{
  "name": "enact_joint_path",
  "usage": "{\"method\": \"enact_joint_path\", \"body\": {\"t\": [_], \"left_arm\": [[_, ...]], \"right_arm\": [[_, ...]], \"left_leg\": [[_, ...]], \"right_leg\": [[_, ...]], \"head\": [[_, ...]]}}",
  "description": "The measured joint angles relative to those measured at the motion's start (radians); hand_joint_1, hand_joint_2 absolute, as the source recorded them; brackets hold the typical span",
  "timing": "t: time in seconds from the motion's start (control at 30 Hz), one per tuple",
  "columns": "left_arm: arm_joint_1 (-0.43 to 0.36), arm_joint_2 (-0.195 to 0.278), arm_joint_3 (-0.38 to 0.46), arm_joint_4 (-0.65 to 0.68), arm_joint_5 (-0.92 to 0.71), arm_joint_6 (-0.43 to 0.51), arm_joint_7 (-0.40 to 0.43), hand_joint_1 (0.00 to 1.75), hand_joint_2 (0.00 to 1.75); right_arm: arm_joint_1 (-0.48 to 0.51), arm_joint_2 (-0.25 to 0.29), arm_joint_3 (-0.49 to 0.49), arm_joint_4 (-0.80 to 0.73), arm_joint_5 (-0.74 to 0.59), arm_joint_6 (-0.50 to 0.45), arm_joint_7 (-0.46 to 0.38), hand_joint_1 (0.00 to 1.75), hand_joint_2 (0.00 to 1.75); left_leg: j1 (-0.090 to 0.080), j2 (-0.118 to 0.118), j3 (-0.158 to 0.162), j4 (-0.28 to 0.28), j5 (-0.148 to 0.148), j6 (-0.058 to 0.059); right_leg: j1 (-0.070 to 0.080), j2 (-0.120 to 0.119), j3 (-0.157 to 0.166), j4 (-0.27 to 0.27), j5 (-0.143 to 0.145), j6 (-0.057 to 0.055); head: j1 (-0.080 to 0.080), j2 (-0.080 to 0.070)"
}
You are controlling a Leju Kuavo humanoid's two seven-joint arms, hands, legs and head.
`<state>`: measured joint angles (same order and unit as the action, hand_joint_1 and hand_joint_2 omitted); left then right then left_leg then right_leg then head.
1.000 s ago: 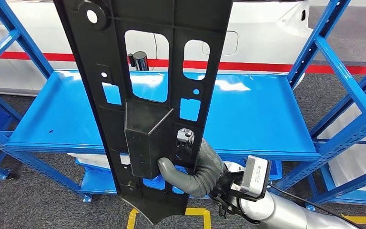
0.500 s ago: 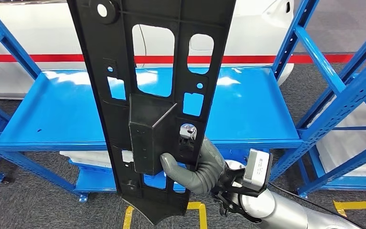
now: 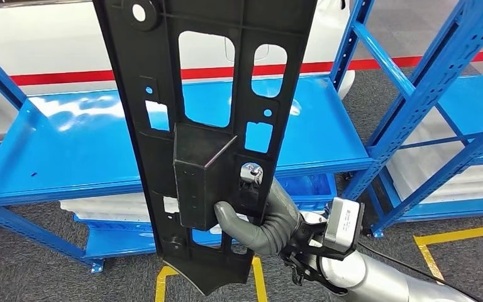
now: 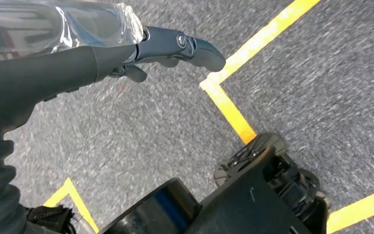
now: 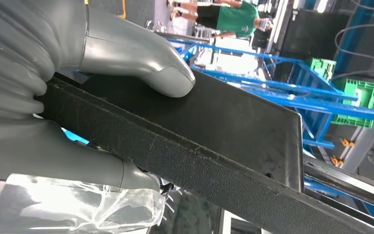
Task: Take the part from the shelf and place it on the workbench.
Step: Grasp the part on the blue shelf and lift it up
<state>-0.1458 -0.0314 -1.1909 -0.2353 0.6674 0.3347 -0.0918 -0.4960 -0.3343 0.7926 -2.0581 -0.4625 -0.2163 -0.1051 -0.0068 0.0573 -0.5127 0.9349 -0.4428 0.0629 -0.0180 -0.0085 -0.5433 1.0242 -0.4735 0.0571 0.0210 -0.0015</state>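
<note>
The long black plastic panel [image 3: 204, 126] stands nearly upright in the air in front of the blue shelf [image 3: 88, 157], its top running out past the upper edge of the head view and its pointed lower end hanging over the grey carpet floor [image 3: 31, 277]. It is pierced with rounded and square cut-outs, and a boxy black block [image 3: 201, 173] juts from its middle. The right hand [image 3: 261, 223] grips the panel low down, just under that block: the grey thumb [image 3: 226, 217] presses on the face turned toward the camera, beside the block's lower corner, while the fingers [image 3: 283, 204] wrap behind the panel's right edge. In the right wrist view the thumb [image 5: 141, 61] lies flat on the panel's dark textured surface [image 5: 233, 117] and the fingers [image 5: 53, 161] close against the opposite side, so the edge is clamped between them.

The shelf's top board lies behind the panel, not touching it. White plastic bins [image 3: 440, 170] sit on the lower level of the neighbouring rack. Yellow floor tape [image 3: 258, 280] runs beneath the panel's tip.

The left hand [image 4: 126, 53] hangs over the carpet, fingers [image 4: 195, 46] extended and apart, holding nothing.
</note>
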Motion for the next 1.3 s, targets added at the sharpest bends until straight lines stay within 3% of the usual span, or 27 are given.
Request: {"method": "enact_joint_path", "body": {"t": [0.07, 0.17, 0.23, 0.3, 0.33, 0.37, 0.4, 0.5, 0.57, 0.67, 0.7, 0.73, 0.8, 0.83, 0.87, 0.9, 0.97, 1.03, 1.07, 1.13, 1.2, 1.23, 1.3], "left_arm": [[-0.003, 0.0, 0.0, 0.0, 0.0, -0.001, -0.001, 0.0, 1.75], [-0.004, 0.0, 0.0, 0.0, 0.0, -0.002, -0.002, 0.0, 1.75], [-0.005, 0.001, 0.001, 0.0, 0.002, -0.002, -0.005, 0.0, 1.75], [-0.008, 0.001, 0.002, 0.0, 0.003, -0.002, -0.009, 0.0, 1.75], [-0.01, 0.001, 0.003, 0.0, 0.004, -0.002, -0.011, 0.0, 1.75], [-0.011, 0.001, 0.004, 0.0, 0.004, -0.002, -0.011, 0.0, 1.75], [-0.01, 0.001, 0.005, 0.0, 0.003, -0.002, -0.011, 0.0, 1.75], [-0.005, 0.001, 0.005, 0.0, 0.003, -0.004, -0.01, 0.0, 1.75], [-0.004, 0.001, 0.005, 0.0, 0.003, -0.006, -0.01, 0.0, 1.75], [-0.002, 0.001, 0.005, 0.0, 0.002, -0.007, -0.01, 0.0, 1.75], [-0.002, 0.001, 0.005, 0.0, 0.002, -0.007, -0.01, 0.0, 1.75], [-0.002, 0.001, 0.005, 0.0, 0.002, -0.007, -0.01, 0.0, 1.75], [-0.003, 0.001, 0.005, 0.0, 0.002, -0.008, -0.01, 0.0, 1.75], [-0.003, 0.0, 0.005, 0.0, 0.002, -0.008, -0.01, 0.0, 1.75], [-0.003, 0.0, 0.005, 0.0, 0.002, -0.008, -0.01, 0.0, 1.75], [-0.003, 0.0, 0.005, 0.0, 0.002, -0.009, -0.01, 0.0, 1.75], [-0.004, 0.0, 0.005, 0.0, 0.002, -0.009, -0.01, 0.0, 1.75], [-0.005, 0.0, 0.005, 0.0, 0.001, -0.01, -0.01, 0.0, 1.75], [-0.006, 0.0, 0.005, 0.0, 0.001, -0.01, -0.01, 0.0, 1.75], [-0.006, 0.001, 0.005, 0.0, 0.0, -0.01, -0.01, 0.0, 1.75], [-0.006, 0.002, 0.005, 0.001, 0.0, -0.01, -0.01, 0.0, 1.75], [-0.007, 0.003, 0.006, 0.001, 0.001, -0.01, -0.01, 0.0, 1.75], [-0.012, 0.003, 0.007, 0.001, 0.001, -0.009, -0.01, 0.0, 1.75]], "right_arm": [[-0.001, 0.0, -0.001, 0.0, 0.002, -0.001, -0.002, 1.75, 1.75], [-0.001, 0.0, -0.002, 0.0, 0.01, -0.006, -0.006, 1.75, 1.75], [-0.002, 0.0, -0.002, 0.0, 0.013, -0.008, -0.009, 1.75, 1.75], [-0.001, -0.001, -0.002, 0.0, 0.014, -0.008, -0.01, 1.75, 1.75], [-0.001, -0.001, -0.002, 0.0, 0.014, -0.008, -0.01, 1.75, 1.75], [-0.001, -0.001, -0.002, 0.0, 0.014, -0.008, -0.01, 1.75, 1.75], [0.0, -0.001, -0.002, 0.0, 0.014, -0.008, -0.01, 1.75, 1.75], [-0.001, -0.001, -0.002, 0.0, 0.014, -0.008, -0.011, 1.75, 1.75], [-0.003, -0.001, -0.002, 0.0, 0.014, -0.008, -0.011, 1.75, 1.75], [-0.003, -0.002, -0.003, 0.0, 0.014, -0.008, -0.011, 1.75, 1.75], [-0.003, -0.002, -0.003, 0.0, 0.014, -0.008, -0.011, 1.75, 1.75], [-0.003, -0.003, -0.004, 0.0, 0.015, -0.008, -0.011, 1.75, 1.75], [-0.003, -0.004, -0.004, 0.0, 0.016, -0.008, -0.012, 1.75, 1.75], [-0.003, -0.004, -0.004, 0.0, 0.016, -0.008, -0.012, 1.75, 1.75], [-0.002, -0.004, -0.004, 0.0, 0.015, -0.008, -0.012, 1.75, 1.75], [-0.002, -0.004, -0.004, 0.0, 0.015, -0.008, -0.012, 1.75, 1.75], [-0.002, -0.004, -0.004, 0.0, 0.015, -0.008, -0.012, 1.75, 1.75], [-0.004, -0.004, -0.004, 0.0, 0.015, -0.008, -0.012, 1.75, 1.75], [-0.006, -0.004, -0.005, -0.001, 0.015, -0.008, -0.012, 1.75, 1.75], [-0.006, -0.005, -0.005, -0.001, 0.015, -0.008, -0.012, 1.75, 1.75], [-0.006, -0.005, -0.005, 0.0, 0.015, -0.008, -0.012, 1.75, 1.75], [-0.006, -0.005, -0.005, 0.0, 0.015, -0.008, -0.012, 1.75, 1.75], [-0.006, -0.005, -0.005, 0.0, 0.015, -0.008, -0.012, 1.75, 1.75]], "left_leg": [[-0.003, 0.005, -0.007, 0.007, 0.002, -0.011], [-0.004, 0.001, -0.02, 0.024, -0.004, -0.027], [0.001, -0.02, -0.053, 0.101, -0.062, -0.039], [0.007, -0.039, -0.102, 0.242, -0.141, -0.05], [0.008, -0.042, -0.117, 0.295, -0.161, -0.053], [0.009, -0.044, -0.117, 0.314, -0.161, -0.055], [0.01, -0.044, -0.096, 0.29, -0.142, -0.055], [0.012, -0.054, 0.021, 0.075, -0.056, -0.047], [0.007, -0.063, 0.05, 0.002, -0.041, -0.039], [0.008, -0.061, 0.033, -0.003, -0.025, -0.021], [0.009, -0.058, 0.025, -0.004, -0.016, -0.012], [0.01, -0.056, 0.015, -0.006, -0.006, -0.003], [0.006, -0.053, -0.005, -0.005, 0.011, 0.007], [0.004, -0.052, -0.016, -0.004, 0.02, 0.009], [0.002, -0.051, -0.028, -0.003, 0.028, 0.01], [0.001, -0.051, -0.039, -0.001, 0.036, 0.009], [0.0, -0.05, -0.06, 0.005, 0.05, 0.005], [-0.003, -0.051, -0.074, 0.013, 0.062, -0.002], [-0.004, -0.05, -0.079, 0.015, 0.069, -0.007], [-0.005, -0.05, -0.086, 0.015, 0.085, -0.019], [-0.002, -0.051, -0.102, 0.033, 0.062, -0.032], [0.0, -0.052, -0.114, 0.065, 0.023, -0.039], [0.007, -0.053, -0.143, 0.186, -0.085, -0.054]], "right_leg": [[0.005, -0.005, 0.034, -0.064, 0.0, -0.006], [0.002, -0.003, 0.027, -0.074, 0.006, -0.021], [-0.002, -0.003, 0.017, -0.077, 0.016, -0.035], [-0.001, -0.003, 0.005, -0.076, 0.025, -0.042], [-0.001, -0.002, -0.001, -0.076, 0.03, -0.043], [-0.001, 0.0, -0.006, -0.075, 0.034, -0.043], [-0.001, 0.003, -0.01, -0.074, 0.038, -0.041], [0.0, 0.013, -0.021, -0.072, 0.049, -0.032], [0.002, 0.015, -0.032, -0.071, 0.062, -0.021], [0.003, 0.016, -0.048, -0.064, 0.066, -0.006], [0.003, 0.016, -0.058, -0.044, 0.043, -0.002], [0.003, 0.015, -0.074, -0.002, 0.002, 0.001], [0.001, 0.014, -0.114, 0.132, -0.094, 0.003], [0.001, 0.014, -0.129, 0.198, -0.122, 0.003], [0.001, 0.014, -0.13, 0.236, -0.124, 0.003], [0.001, 0.014, -0.116, 0.24, -0.104, 0.002], [0.001, 0.013, -0.035, 0.14, -0.04, -0.002], [0.006, 0.011, 0.066, -0.017, -0.026, -0.008], [0.009, 0.011, 0.096, -0.068, -0.033, -0.011], [0.012, 0.012, 0.105, -0.101, -0.038, -0.02], [0.007, 0.01, 0.085, -0.1, -0.019, -0.034], [0.004, 0.008, 0.073, -0.101, -0.007, -0.041], [0.004, 0.007, 0.044, -0.101, 0.017, -0.048]], "head": [[-0.001, 0.0], [-0.001, 0.0], [-0.002, 0.0], [-0.002, 0.0], [-0.002, 0.0], [-0.002, 0.0], [-0.002, 0.0], [-0.002, 0.0], [-0.002, 0.0], [-0.001, 0.0], [0.001, 0.0], [0.002, 0.0], [0.004, 0.0], [0.005, 0.0], [0.005, 0.0], [0.005, 0.0], [0.005, 0.0], [0.004, 0.0], [0.004, 0.0], [0.003, 0.0], [0.003, 0.0], [0.002, 0.0], [0.001, 0.0]]}}
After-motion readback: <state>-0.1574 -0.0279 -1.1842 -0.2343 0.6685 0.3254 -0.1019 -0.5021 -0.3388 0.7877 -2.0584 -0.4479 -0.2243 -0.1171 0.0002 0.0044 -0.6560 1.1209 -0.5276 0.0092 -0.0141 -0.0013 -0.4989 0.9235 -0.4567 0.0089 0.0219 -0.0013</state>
